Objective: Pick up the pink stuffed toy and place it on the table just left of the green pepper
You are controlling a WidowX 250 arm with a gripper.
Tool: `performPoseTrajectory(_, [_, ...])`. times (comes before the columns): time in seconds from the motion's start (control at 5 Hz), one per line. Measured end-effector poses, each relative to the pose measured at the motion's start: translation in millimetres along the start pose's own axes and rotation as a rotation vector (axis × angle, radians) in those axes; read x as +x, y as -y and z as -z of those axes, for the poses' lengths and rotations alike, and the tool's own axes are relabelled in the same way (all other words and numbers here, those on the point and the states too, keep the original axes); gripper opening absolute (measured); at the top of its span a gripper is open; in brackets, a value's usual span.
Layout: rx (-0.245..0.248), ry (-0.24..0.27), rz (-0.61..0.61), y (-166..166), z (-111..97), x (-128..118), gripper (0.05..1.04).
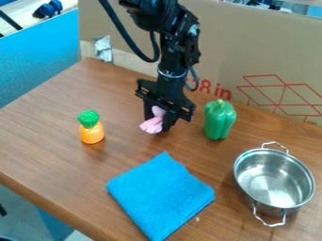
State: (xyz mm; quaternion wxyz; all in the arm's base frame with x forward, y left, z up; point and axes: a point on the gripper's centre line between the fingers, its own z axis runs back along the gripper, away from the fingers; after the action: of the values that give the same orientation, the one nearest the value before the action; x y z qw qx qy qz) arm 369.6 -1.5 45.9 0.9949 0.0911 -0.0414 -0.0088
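Nearest, on the wooden table (44, 146), a blue cloth (160, 197) lying flat, with one corner toward the near edge. To its right in the view, a steel pot (275, 183), upright and lidless, one loop handle toward the near side and the other toward the far side.

Farther back on the left, an orange toy with a green leafy top (92, 133), standing upright; well across from it, a green bell pepper (219, 122), also upright. Between these two, beyond the cloth, the black gripper (157, 123), pointing down, clamped on a pink object (152, 124), soft-looking, of a kind hard to tell. Part of it high between the fingers, part bulging out below toward the left. Behind everything, a cardboard panel (264, 52).

Possible trouble: a slip or twist of the pink object, from a grip on only part of a pliable shape. Also possible: a toppled pepper, from a low sideways swing, given its place just beside the gripper; or, from low travel forward, a snagged, rumpled cloth.
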Motion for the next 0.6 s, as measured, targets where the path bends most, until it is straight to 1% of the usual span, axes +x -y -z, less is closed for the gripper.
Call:
performPoseTrajectory(0.2, [0.020,-0.017,-0.051,-9.8,6.3,-5.3,0.486])
performPoseTrajectory(0.4, [-0.019,-0.001,-0.062,-12.9,7.5,-2.5,0.554])
performPoseTrajectory(0.6, [-0.089,-0.002,-0.044,-11.9,8.8,-2.4,0.867])
